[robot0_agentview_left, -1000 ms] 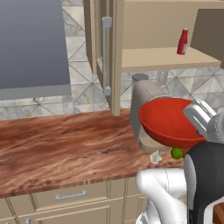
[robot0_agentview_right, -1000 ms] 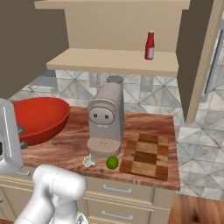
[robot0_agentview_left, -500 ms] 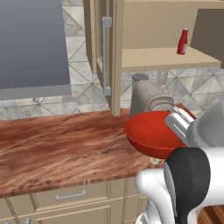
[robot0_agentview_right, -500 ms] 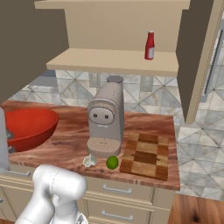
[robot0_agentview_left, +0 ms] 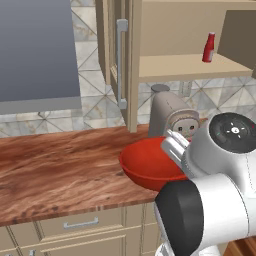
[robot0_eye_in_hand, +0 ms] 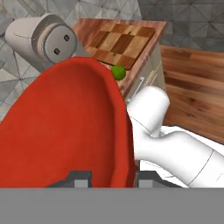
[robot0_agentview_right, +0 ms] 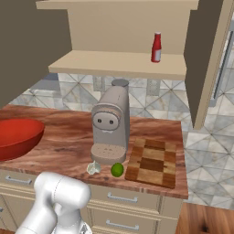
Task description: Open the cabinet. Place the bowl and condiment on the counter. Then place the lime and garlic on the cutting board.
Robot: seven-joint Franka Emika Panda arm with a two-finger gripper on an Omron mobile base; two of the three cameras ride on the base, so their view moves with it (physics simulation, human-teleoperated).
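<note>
The fingers (robot0_eye_in_hand: 109,177) were clamped on the rim of the red bowl (robot0_agentview_left: 150,162), one tip on each side of the rim wall in the hand view. The bowl hung low over the reddish wood-grain worktop (robot0_agentview_left: 60,165), near its front edge; whether its base touched the surface could not be told. In the right base view the bowl (robot0_agentview_right: 18,137) sat at the left edge of the picture, well apart from the other things on the worktop (robot0_agentview_right: 68,141).

Close to the front edge of the worktop lay the garlic (robot0_agentview_right: 93,168) and the lime (robot0_agentview_right: 117,170), near each other, both just in front of the base of a beige coffee machine (robot0_agentview_right: 111,123). The lime (robot0_eye_in_hand: 118,72) also showed past the bowl's rim (robot0_eye_in_hand: 65,131) in the hand view, beside the checkered cutting board (robot0_eye_in_hand: 120,41). The cutting board (robot0_agentview_right: 153,162) lay flat to the right of the coffee machine, bare, with the lime just off its near left corner.

Further back the cabinet (robot0_agentview_left: 165,35) stood with its door (robot0_agentview_left: 117,60) swung wide, the silver bar handle (robot0_agentview_left: 121,62) vertical on it. The red condiment bottle (robot0_agentview_right: 156,47) stood upright on the cabinet shelf (robot0_agentview_right: 119,64), towards its right end, above the coffee machine and the cutting board
</note>
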